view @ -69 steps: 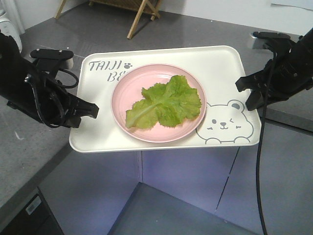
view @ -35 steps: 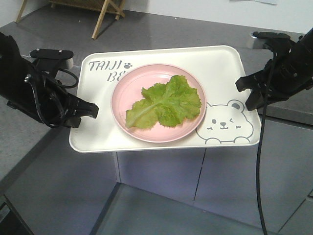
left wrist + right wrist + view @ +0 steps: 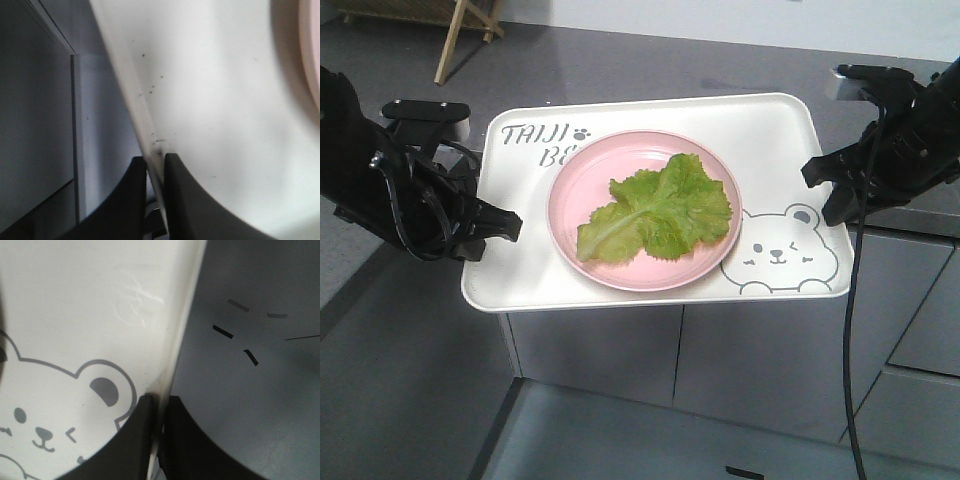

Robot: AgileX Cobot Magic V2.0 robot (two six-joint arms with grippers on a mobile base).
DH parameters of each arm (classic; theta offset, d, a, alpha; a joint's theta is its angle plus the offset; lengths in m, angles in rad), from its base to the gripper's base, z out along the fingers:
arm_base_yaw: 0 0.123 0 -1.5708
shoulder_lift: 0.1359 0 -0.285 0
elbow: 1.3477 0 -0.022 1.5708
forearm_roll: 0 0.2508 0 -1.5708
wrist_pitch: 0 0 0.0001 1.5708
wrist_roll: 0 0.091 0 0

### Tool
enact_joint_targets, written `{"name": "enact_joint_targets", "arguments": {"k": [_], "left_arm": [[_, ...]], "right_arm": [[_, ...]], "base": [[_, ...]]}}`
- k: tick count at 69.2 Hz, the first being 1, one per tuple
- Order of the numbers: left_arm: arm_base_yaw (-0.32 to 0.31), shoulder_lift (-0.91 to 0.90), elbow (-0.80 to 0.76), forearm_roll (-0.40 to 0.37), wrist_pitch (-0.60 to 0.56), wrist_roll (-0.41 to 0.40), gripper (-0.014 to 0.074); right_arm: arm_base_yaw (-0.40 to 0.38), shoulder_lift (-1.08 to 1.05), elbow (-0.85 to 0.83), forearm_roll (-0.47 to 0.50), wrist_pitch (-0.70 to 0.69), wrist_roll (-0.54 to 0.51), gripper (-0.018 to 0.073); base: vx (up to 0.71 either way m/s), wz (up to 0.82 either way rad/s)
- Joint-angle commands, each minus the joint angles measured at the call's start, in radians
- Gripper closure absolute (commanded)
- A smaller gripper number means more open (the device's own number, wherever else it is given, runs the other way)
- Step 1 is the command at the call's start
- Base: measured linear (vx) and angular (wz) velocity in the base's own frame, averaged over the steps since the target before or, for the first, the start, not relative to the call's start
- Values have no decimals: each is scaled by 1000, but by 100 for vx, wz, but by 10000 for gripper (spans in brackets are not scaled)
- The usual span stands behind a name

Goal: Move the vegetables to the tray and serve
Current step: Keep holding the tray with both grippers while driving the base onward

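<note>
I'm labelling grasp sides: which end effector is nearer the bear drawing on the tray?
Right. The right end effector clamps the tray rim beside the bear drawing; the left end effector grips the opposite edge.

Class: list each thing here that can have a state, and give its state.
tray, held level in the air by both side rims.
pink plate, on the tray.
lettuce, lying in the pink plate.
left claw, shut on tray rim.
right claw, shut on tray rim.
</note>
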Motion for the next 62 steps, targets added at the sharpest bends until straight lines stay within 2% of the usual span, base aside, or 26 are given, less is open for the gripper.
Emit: {"name": "enact_joint_targets", "arguments": {"k": [1,62], "left_arm": [[-23,-43,-33,-110,-93,26,602],[-23,-43,-33,-110,-93,26,602]], "right_arm": [[17,-55,-29,144,46,-42,565],[17,-55,-29,144,46,-42,565]], "base": [[-3,-21],[-3,-17]]}}
